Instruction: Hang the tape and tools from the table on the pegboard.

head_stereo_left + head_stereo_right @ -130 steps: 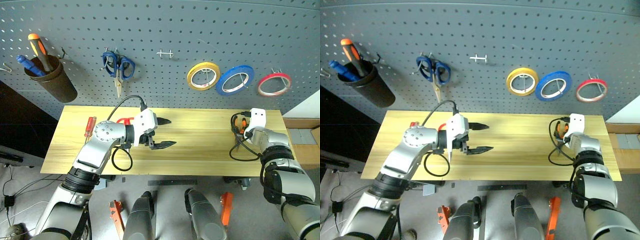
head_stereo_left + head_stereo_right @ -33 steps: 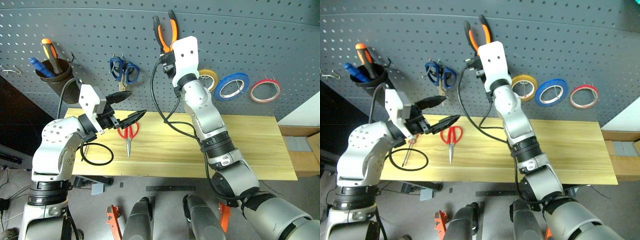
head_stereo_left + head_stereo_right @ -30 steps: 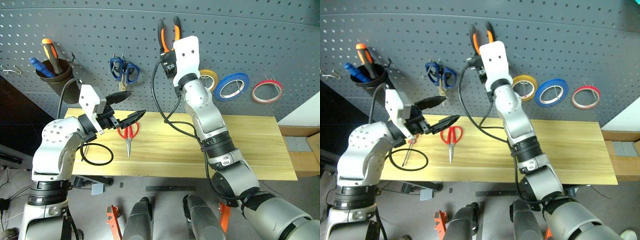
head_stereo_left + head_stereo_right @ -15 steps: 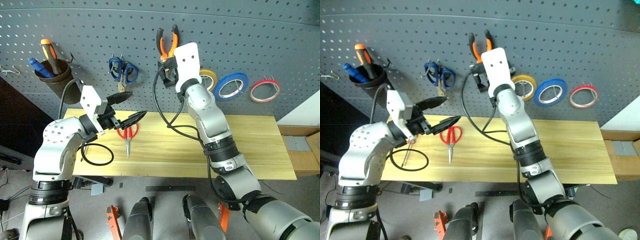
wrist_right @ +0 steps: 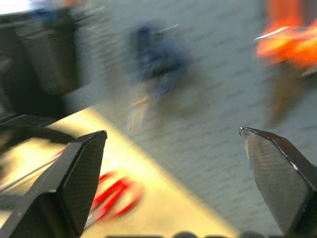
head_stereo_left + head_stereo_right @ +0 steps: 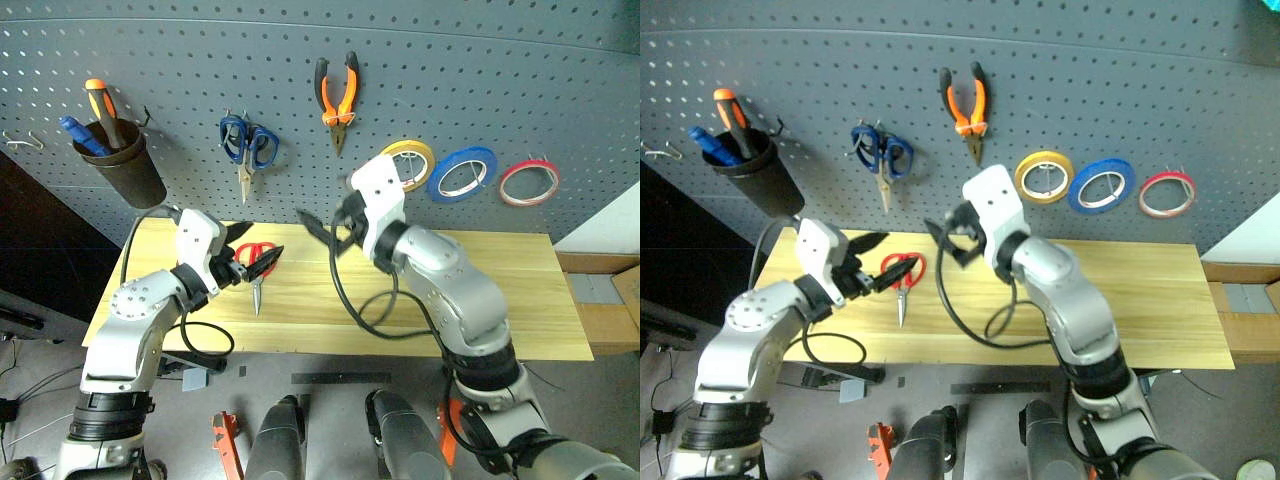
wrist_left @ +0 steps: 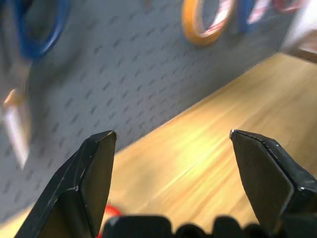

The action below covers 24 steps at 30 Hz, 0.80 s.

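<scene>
Red-handled scissors lie on the table below the pegboard, just ahead of our left gripper, its jaws wide and empty. We should close squarely on the handles. Right of the scissors, our right gripper is released too; pliers and tape already hang, with bare wood beyond.

Pliers hang on the pegboard — scissors lie on the table below, leftward.
</scene>
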### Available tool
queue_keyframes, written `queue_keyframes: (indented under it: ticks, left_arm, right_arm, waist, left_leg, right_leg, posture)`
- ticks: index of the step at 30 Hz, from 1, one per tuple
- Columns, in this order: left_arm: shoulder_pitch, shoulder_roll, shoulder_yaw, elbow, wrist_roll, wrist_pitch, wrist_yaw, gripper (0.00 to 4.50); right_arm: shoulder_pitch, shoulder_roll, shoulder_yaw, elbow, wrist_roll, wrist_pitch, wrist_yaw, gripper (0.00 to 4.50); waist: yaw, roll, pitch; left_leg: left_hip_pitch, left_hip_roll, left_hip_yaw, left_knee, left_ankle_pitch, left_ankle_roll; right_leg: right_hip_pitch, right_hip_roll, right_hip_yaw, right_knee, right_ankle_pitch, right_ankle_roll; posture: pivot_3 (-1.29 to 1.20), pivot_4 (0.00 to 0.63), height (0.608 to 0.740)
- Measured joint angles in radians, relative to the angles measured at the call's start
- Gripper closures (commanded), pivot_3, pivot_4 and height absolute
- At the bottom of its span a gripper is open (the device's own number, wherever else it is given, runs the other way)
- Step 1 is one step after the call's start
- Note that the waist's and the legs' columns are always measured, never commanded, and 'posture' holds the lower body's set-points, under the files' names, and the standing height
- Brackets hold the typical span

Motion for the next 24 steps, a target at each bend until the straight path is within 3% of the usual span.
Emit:
queue_keyframes:
  ticks: [3,8,13,22,24]
  left_arm:
    - [0.033,-0.033,-0.018,0.003,0.064,0.123,0.135,0.55]
    - [0.013,-0.132,-0.019,0.085,0.138,0.260,0.335,0.55]
    - [-0.137,-0.255,-0.030,0.308,0.221,0.321,0.524,0.55]
    - [-0.323,-0.323,-0.015,0.562,0.273,0.332,0.639,0.55]
    - [-0.342,-0.337,-0.005,0.589,0.268,0.329,0.640,0.94]
  right_arm:
    - [0.068,-0.085,0.040,-0.057,0.039,0.085,0.052,0.05]
    - [0.094,-0.122,0.061,-0.104,0.085,0.172,0.079,0.05]
    - [0.102,-0.169,0.098,-0.136,0.128,0.228,0.106,0.05]
    - [0.088,-0.205,0.094,-0.145,0.152,0.270,0.104,0.05]
    - [0.085,-0.213,0.089,-0.148,0.165,0.277,0.106,0.00]
  waist:
    - [0.000,0.000,0.000]
    - [0.000,0.000,0.000]
    - [0.003,-0.001,0.000]
    - [-0.001,-0.002,0.000]
    - [-0.002,-0.002,0.000]
  left_leg:
    - [0.000,-0.002,0.000,0.000,0.000,0.000]
    - [0.001,-0.002,-0.001,0.001,0.000,0.000]
    - [0.001,-0.003,-0.001,0.002,0.000,0.000]
    - [0.001,-0.003,-0.001,0.001,0.000,0.000]
    - [0.001,-0.003,-0.001,0.001,0.000,0.000]
  right_leg:
    - [0.000,0.000,0.000,0.000,0.000,0.000]
    - [0.001,0.002,-0.001,0.001,0.000,0.000]
    - [0.002,0.001,-0.001,0.000,0.000,0.000]
    - [0.002,0.001,-0.001,0.000,0.000,0.000]
    - [0.002,0.001,-0.001,0.000,0.000,0.000]
  posture:
    - [-0.07,0.253,0.740]
    - [-0.08,0.269,0.740]
    - [-0.10,0.287,0.740]
    - [-0.14,0.302,0.740]
    - [-0.15,0.300,0.740]
